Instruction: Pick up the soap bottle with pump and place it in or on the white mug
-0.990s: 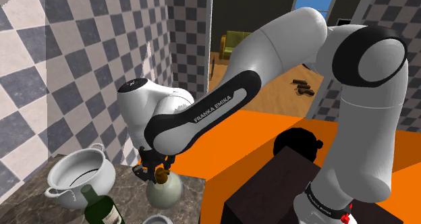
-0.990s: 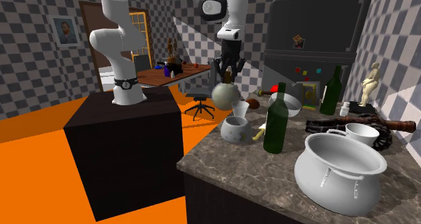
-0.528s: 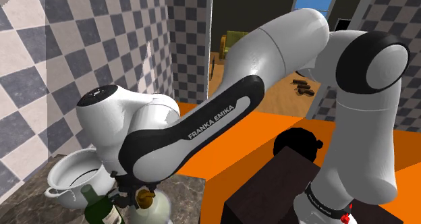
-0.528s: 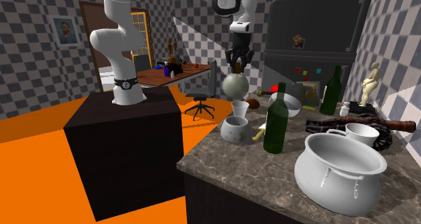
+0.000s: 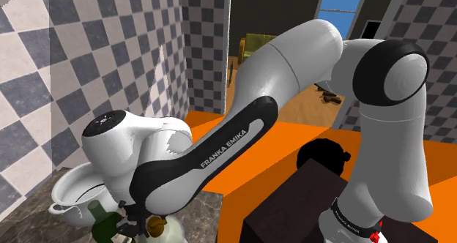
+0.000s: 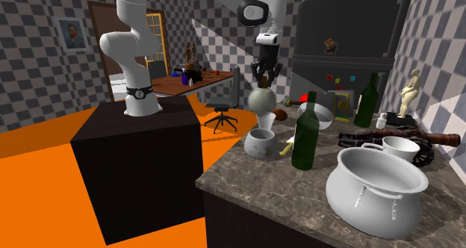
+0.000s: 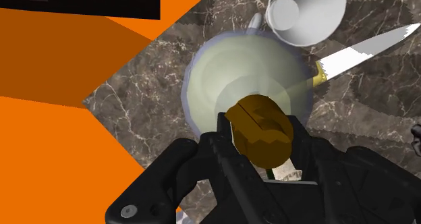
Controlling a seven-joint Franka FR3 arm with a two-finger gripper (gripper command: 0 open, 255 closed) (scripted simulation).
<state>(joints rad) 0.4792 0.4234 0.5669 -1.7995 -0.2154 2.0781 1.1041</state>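
The end effector (image 7: 262, 136) clasps the brown pump (image 7: 260, 125) of a round, pale greenish soap bottle (image 7: 236, 74), one black finger on each side of it. Beyond the bottle lies the dark marbled counter (image 7: 142, 115), with orange floor (image 7: 54, 67) past its edge. A white mug (image 7: 305, 13) stands open-mouthed just beside a knife (image 7: 364, 47), whose handle end seems yellow.

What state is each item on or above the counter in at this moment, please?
Round pale-green soap bottle with brown pump: held upright in the air.
Black end effector: shut on the bottle's pump.
Rounded white mug: upright on the dark marble counter, bottle not yet in it.
Dark green glass wine bottle: standing upright.
Large white pot: upright, open, empty.
Yellow-handled knife: lying flat.
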